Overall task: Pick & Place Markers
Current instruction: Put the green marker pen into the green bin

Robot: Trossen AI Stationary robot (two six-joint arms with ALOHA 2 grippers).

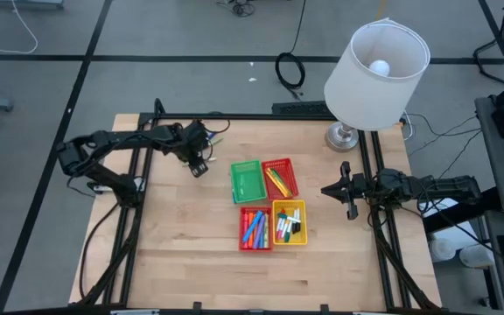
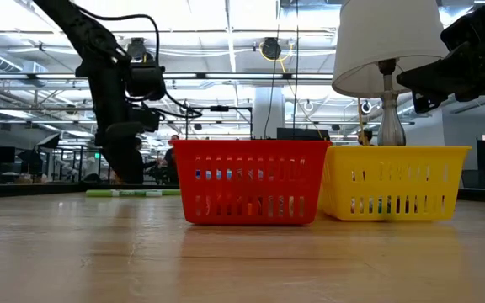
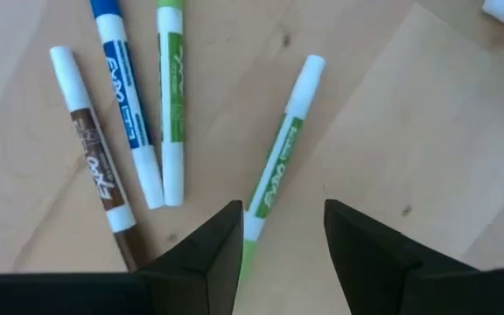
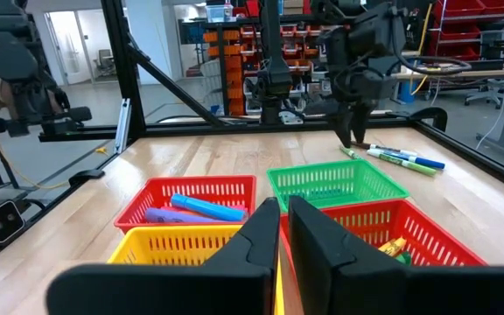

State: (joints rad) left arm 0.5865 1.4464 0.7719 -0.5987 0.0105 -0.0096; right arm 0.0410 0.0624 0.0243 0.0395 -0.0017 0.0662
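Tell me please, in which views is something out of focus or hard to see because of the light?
Left wrist view: the left gripper is soft-edged, while the green marker between its open fingers is sharp. Low view: the near table is blurred, and bright ceiling lights leave the left arm a dark shape. High view: evenly lit.

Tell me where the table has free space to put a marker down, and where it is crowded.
Free: the wide bare wood between the baskets and the table's near edge, and the strip left of the green basket. Crowded: the four-basket cluster at centre, the loose markers under the open left end effector, and the far-right corner with the lamp.
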